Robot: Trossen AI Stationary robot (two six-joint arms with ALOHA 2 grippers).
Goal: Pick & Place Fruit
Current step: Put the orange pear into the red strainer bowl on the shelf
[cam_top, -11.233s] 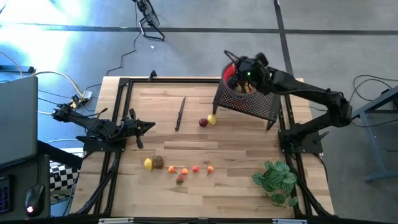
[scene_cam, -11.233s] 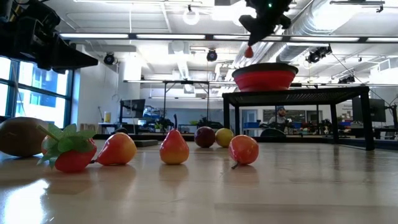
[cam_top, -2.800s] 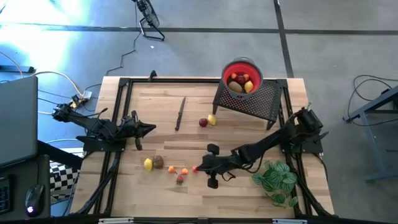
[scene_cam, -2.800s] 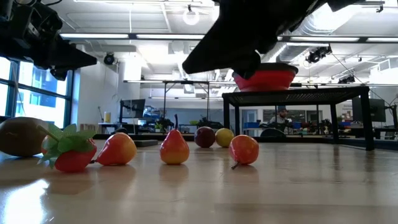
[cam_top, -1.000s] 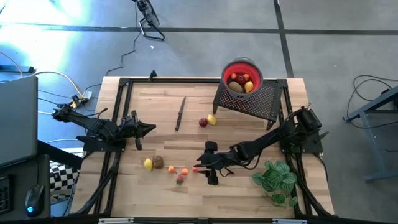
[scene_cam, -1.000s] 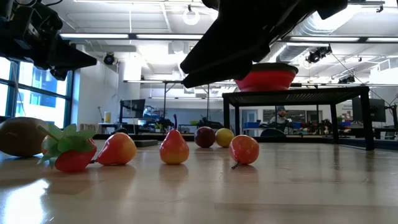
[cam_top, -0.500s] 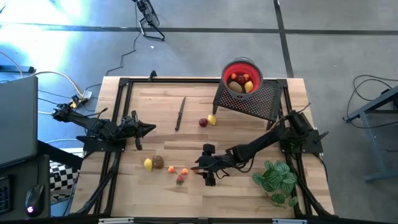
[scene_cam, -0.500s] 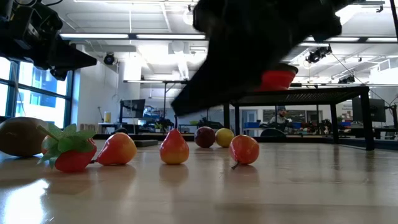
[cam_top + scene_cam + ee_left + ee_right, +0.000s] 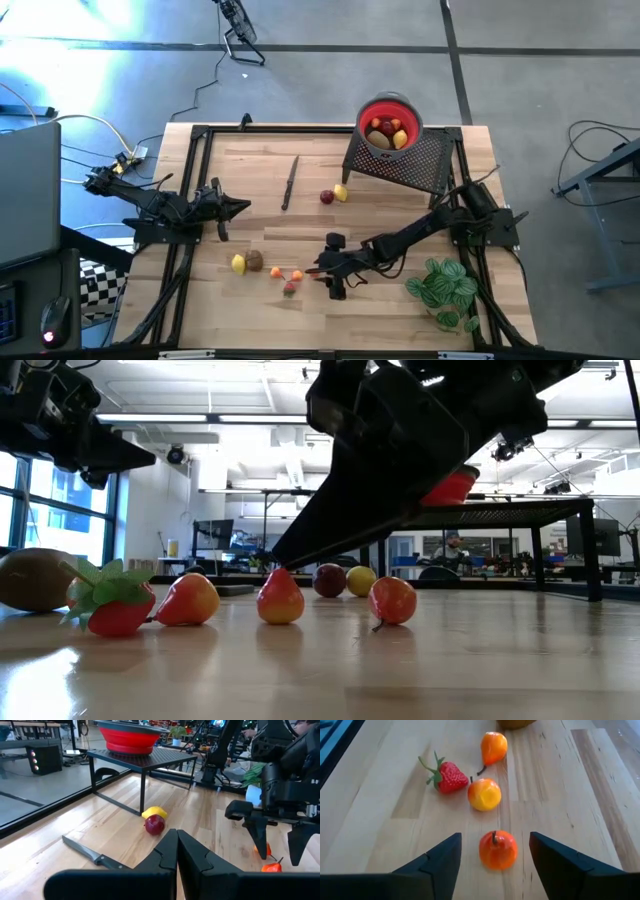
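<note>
Several small fruit lie in a loose row near the table's front: a yellow one, a brown one, a pear, a strawberry, a peach and an orange-red fruit. My right gripper is open, low over the table, with one finger on either side of the orange-red fruit and apart from it. A dark red fruit and a yellow one rest mid-table. More fruit lie in the red bowl. My left gripper waits shut at the left edge.
The red bowl stands on a black mesh stand at the far right. A thin dark knife lies on the wood at the table's far middle. A green leafy plant sits at the near right corner, beside my right arm.
My right gripper has sunk toward the table and moved from the red bowl toward the table's front. Its fingers now stand around the orange-red fruit. The fruit it held has gone into the red bowl.
</note>
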